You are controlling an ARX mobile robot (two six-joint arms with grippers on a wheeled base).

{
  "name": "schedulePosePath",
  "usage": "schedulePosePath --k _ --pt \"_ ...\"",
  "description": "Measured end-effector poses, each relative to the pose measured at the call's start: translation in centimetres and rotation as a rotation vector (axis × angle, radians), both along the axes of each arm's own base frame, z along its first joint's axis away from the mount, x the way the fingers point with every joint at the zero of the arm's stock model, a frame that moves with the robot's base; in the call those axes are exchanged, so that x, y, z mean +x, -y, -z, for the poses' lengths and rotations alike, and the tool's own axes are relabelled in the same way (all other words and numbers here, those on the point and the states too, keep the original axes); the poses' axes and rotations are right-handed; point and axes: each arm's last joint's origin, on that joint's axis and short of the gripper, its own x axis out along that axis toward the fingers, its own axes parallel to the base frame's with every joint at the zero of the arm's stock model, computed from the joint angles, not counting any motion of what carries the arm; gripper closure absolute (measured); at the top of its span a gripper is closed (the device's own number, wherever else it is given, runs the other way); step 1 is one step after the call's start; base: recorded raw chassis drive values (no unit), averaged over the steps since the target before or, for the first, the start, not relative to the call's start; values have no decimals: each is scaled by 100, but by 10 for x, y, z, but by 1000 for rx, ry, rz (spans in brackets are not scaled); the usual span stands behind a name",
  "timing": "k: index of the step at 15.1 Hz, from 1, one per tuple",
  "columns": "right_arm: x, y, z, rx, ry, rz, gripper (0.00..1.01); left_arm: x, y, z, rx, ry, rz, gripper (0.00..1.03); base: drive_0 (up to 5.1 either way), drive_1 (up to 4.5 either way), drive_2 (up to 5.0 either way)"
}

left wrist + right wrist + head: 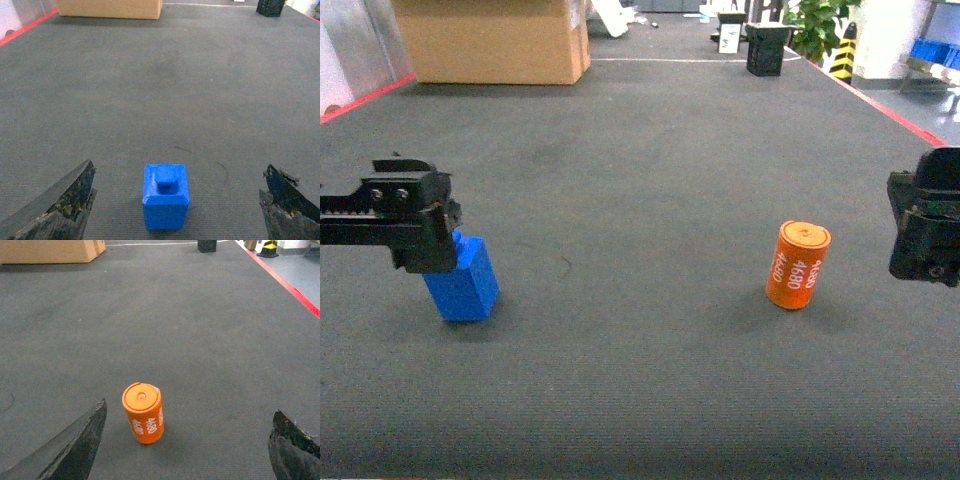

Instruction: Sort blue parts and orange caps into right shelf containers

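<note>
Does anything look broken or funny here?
Yes: the left gripper's fingertips look chipped and crumbly along their edges. The blue block and orange cap stand upright on the mat, undamaged.

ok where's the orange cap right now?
The orange cap stands upright on the dark floor mat, right of centre in the head view, just left of the open right gripper and far from the blue part.

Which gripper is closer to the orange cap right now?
Right. The right gripper is open with the orange cap just ahead of its fingers. The left gripper is far across the mat, open over the blue part.
</note>
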Motion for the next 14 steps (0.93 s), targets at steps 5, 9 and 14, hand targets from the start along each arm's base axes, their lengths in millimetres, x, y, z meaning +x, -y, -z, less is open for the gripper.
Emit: schedulePosePath --k 5,9,14 --pt "32 -9 35 -2 -87 -6 3 34 2 45 24 -107 -16 5 0 0 0" --pt "49 -15 50 0 -122 -16 3 52 4 63 22 -144 -21 5 0 0 0" --pt "68 -21 67 4 -161 -13 3 63 6 77 18 -176 -17 5 0 0 0"
